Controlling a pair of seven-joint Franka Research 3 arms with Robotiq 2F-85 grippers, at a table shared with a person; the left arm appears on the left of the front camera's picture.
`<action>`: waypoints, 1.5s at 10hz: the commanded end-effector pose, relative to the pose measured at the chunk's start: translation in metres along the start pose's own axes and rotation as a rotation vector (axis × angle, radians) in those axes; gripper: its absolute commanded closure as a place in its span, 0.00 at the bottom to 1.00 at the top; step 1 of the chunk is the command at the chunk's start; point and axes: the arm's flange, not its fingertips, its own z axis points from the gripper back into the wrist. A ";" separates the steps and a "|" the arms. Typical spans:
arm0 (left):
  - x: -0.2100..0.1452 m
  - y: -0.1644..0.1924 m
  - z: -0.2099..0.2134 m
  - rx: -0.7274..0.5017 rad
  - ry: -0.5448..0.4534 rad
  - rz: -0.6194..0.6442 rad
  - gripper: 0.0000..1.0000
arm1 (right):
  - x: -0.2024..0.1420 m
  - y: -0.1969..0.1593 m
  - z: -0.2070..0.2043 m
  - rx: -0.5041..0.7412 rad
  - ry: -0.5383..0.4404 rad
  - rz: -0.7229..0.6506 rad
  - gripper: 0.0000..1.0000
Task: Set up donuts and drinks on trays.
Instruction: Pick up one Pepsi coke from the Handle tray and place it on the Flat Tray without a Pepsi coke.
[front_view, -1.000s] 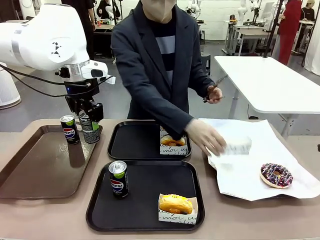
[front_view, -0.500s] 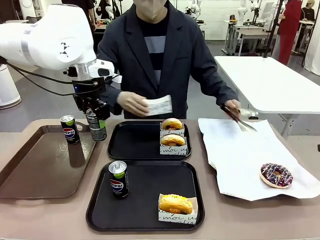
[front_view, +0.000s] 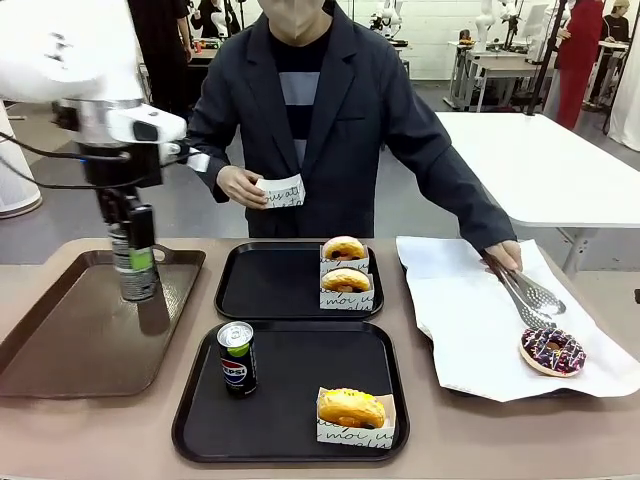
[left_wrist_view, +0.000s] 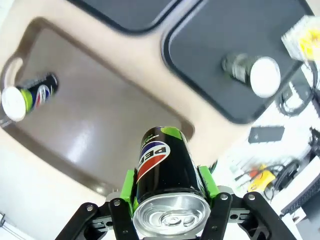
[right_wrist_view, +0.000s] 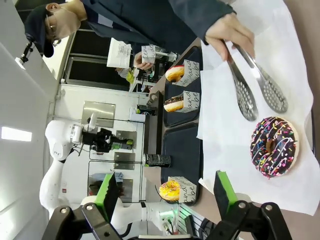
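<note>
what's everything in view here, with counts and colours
trays: 2, black, middle, near and far
brown tray: 1, brown, left
cans: 3, black and green, one on near tray, one on brown tray, one in left gripper
sleeved donuts: 3, yellow, two on far tray, one on near tray
sprinkled donut: 1, dark, on paper
paper: 1, white, right
sleeve: 1, white, in person's hand
tongs: 1, silver, in other hand
left gripper: 1, black, shut on can
right gripper: 1, black, open, empty

Four donuts (front_view: 350, 406) (front_view: 346, 279) (front_view: 344, 247) (front_view: 553, 350), three cans (left_wrist_view: 165, 160) (left_wrist_view: 30, 95) (left_wrist_view: 247, 72), two black trays (front_view: 300, 360) (front_view: 265, 285), one brown tray (front_view: 70, 340) at nine o'clock, one pair of tongs (front_view: 530, 295) at three o'clock.
</note>
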 end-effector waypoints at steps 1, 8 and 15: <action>-0.017 0.000 0.001 0.017 -0.033 -0.006 0.41 | 0.001 0.000 0.000 0.011 0.000 0.006 0.00; 0.083 0.008 -0.013 0.040 -0.116 0.076 0.41 | 0.001 0.000 0.000 0.011 0.000 0.006 0.00; 0.190 0.037 -0.054 -0.051 -0.164 0.123 0.41 | 0.001 0.000 0.000 0.011 0.000 0.006 0.00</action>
